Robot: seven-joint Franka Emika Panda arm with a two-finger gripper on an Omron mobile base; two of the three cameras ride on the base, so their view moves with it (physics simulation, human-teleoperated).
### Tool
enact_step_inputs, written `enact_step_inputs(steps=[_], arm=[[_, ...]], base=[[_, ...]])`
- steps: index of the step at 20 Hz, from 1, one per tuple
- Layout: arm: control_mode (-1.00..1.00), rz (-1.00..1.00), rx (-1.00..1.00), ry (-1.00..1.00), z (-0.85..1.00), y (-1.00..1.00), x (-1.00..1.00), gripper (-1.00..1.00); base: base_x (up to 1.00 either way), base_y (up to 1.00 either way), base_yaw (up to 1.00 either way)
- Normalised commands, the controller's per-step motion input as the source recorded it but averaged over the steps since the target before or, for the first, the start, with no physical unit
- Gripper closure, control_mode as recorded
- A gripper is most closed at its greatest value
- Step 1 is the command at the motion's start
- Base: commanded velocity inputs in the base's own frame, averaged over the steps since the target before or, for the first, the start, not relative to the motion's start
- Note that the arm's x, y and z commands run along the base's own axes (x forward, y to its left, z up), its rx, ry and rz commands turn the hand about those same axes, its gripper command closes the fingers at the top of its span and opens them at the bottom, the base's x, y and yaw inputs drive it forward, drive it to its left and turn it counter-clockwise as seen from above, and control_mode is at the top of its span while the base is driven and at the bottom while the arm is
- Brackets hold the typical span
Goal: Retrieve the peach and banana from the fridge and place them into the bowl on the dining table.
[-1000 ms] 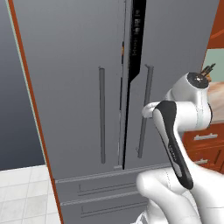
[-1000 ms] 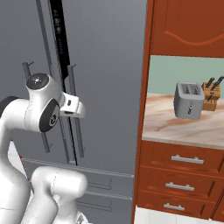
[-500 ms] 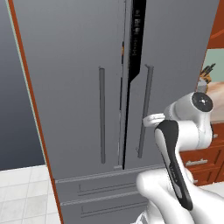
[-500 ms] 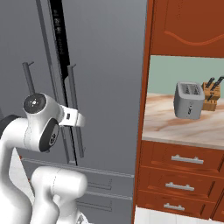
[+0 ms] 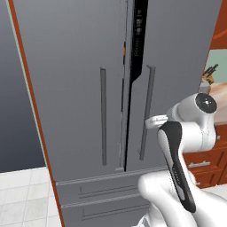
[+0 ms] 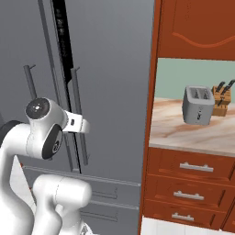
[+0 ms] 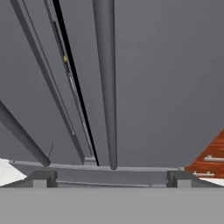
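Observation:
The grey fridge (image 5: pixel 80 88) stands right in front of me, its right door (image 5: pixel 177 53) ajar by a narrow dark gap. In the hand view my gripper (image 7: pixel 110 179) is open, its tips on either side of the right door's vertical bar handle (image 7: pixel 105 87), close to the handle's lower end. The hand (image 6: pixel 77 124) sits short of that handle (image 6: pixel 75 105) in the right base view. A tiny yellow speck (image 7: pixel 64 58) shows inside the gap; I cannot tell what it is. The peach, the banana, the bowl and the dining table are out of view.
To the right of the fridge are reddish wooden cabinets with drawers (image 6: pixel 195 183). Their counter carries a grey toaster (image 6: pixel 198 105) and a knife block (image 6: pixel 221 98). The fridge's bottom drawers (image 5: pixel 97 195) sit below the doors, over pale floor tiles (image 5: pixel 22 199).
The arm has sunk lower in front of the right door, carrying the hand down along the handle. The gripper has stayed open, and the door's gap looks unchanged.

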Motion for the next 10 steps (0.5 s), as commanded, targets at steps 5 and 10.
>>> enact_step_inputs(steps=[5,10], arm=[[1.00,0.00,0.00,0.00,0.00,0.00,0.00,-1.00],[1.00,0.00,0.00,0.00,0.00,0.00,0.00,-1.00]], base=[[-0.42,0.15,0.00],[-0.55,0.29,0.00]])
